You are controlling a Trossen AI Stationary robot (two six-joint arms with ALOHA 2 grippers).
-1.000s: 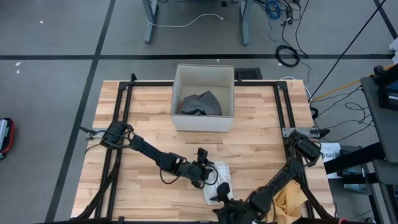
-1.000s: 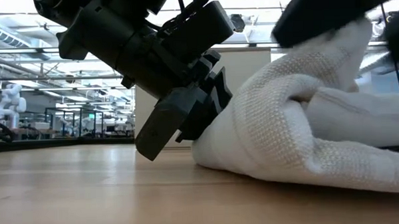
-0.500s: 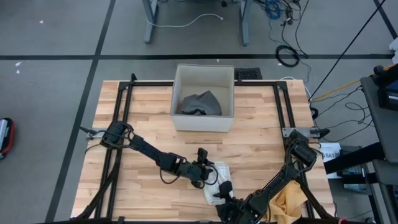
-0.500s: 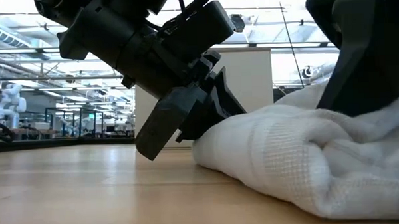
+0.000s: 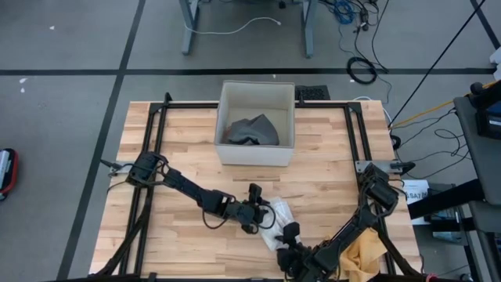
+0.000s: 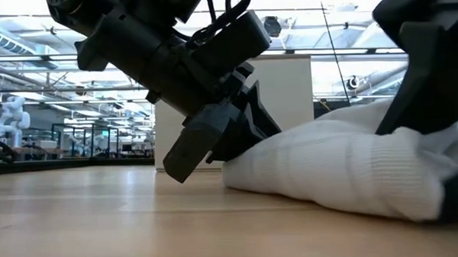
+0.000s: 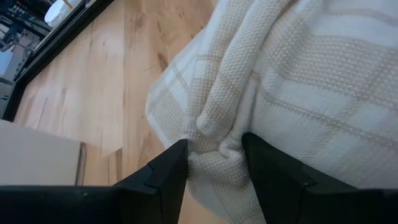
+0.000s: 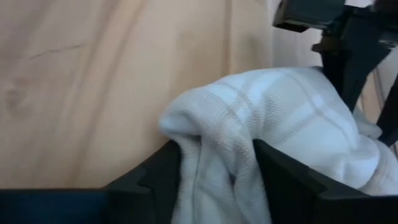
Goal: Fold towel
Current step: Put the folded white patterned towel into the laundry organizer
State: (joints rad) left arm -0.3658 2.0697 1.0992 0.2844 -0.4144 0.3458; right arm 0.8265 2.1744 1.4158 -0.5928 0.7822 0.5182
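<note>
While you watch, one desk carries one white bin and one white towel bunched near the front edge. Two hands: left hand pinches a towel fold; right hand grips the opposite bunch, fingers partly apart.

We see a white towel in a waffle weave, crossed by faint beige check lines. The counter is pale blond wood with a black frame. The bin at twelve o'clock is off-white, holding a dark grey cloth. A mustard-yellow cloth lies at five o'clock.
</note>
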